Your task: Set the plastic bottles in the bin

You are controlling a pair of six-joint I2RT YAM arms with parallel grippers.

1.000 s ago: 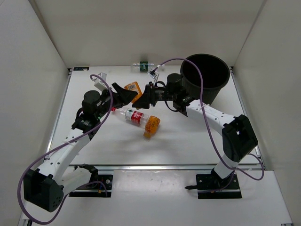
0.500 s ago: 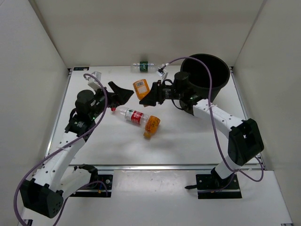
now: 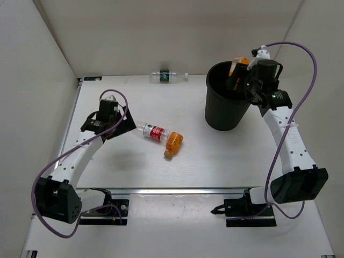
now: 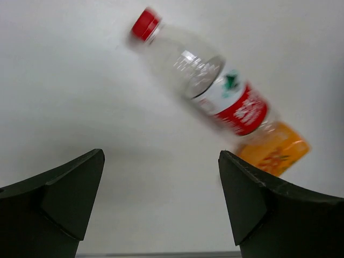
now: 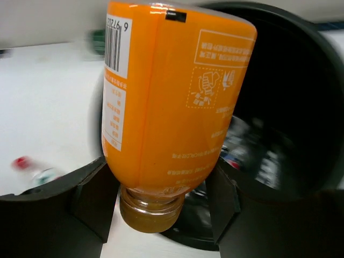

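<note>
The left gripper [image 4: 161, 177] gapes wide and empty just short of the clear red-capped plastic bottle [image 4: 209, 91] lying on the white table [image 3: 215, 156]. Beyond, the right gripper [image 3: 240, 81] pinches a stubby orange plastic bottle [image 5: 172, 97] over the far rim of the round black plastic bin [image 3: 217, 107]. It would do best to centre the bottle above the mouth before releasing.

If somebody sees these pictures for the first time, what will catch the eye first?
The orange bottle clamped in the right gripper, above the black bin at the far right. Next, the red-capped bottle and another orange one lying close together in the middle of the table, before the open left gripper.
</note>
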